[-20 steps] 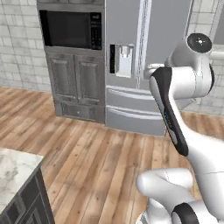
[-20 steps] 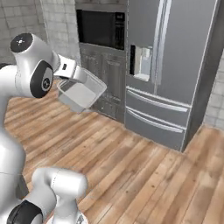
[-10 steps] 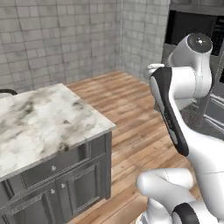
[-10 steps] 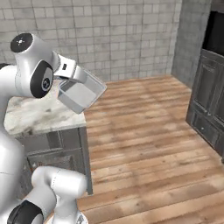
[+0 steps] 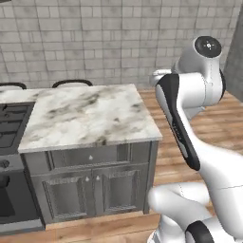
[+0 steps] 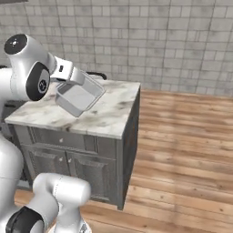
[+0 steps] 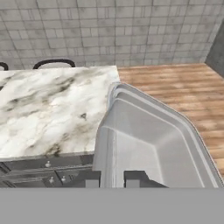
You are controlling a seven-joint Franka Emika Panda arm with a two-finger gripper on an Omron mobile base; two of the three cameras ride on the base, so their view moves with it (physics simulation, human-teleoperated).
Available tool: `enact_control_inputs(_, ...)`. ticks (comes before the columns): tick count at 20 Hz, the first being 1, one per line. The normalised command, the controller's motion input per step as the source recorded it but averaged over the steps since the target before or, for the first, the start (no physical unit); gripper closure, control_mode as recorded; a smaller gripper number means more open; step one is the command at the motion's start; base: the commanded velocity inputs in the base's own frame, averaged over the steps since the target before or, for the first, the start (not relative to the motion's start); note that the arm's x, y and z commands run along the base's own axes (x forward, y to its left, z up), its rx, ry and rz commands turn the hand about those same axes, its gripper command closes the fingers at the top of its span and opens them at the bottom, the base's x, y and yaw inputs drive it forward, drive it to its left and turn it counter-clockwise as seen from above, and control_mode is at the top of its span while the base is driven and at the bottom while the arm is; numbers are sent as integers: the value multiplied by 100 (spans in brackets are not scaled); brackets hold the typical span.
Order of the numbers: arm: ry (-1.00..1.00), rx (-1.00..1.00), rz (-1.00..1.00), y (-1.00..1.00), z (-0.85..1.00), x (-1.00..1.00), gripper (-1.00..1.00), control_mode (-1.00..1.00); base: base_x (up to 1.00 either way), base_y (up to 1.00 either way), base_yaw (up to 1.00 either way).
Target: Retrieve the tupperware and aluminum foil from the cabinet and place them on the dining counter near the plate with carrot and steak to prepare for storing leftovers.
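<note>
Clamped on the tupperware [image 6: 78, 96], the gripper [image 7: 113, 178] carries it raised near the dining counter [image 5: 90, 114]. Delivery of the first item seems underway; next, it likely must reach over the marble and lower it.

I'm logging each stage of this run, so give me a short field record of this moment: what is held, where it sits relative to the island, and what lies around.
held item: tupperware, carried in the air, tilted
gripper: gripper shut on the tupperware's rim
position: near the dining counter end, not yet set down
counter surface: marbled, cooktop inset at its far left
behind the counter: dark chair backs against a tiled wall
floor: wooden planks
</note>
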Motion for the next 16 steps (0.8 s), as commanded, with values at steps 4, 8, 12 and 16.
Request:
enact_control_inputs(4,0,0,0,0,0,0,100,100,5,-100,43)
enact_control_inputs(8,0,0,0,0,0,0,100,100,13,-100,34)
enact_control_inputs(12,0,0,0,0,0,0,100,100,52,-100,28)
enact_control_inputs(16,0,0,0,0,0,0,100,100,85,-100,23)
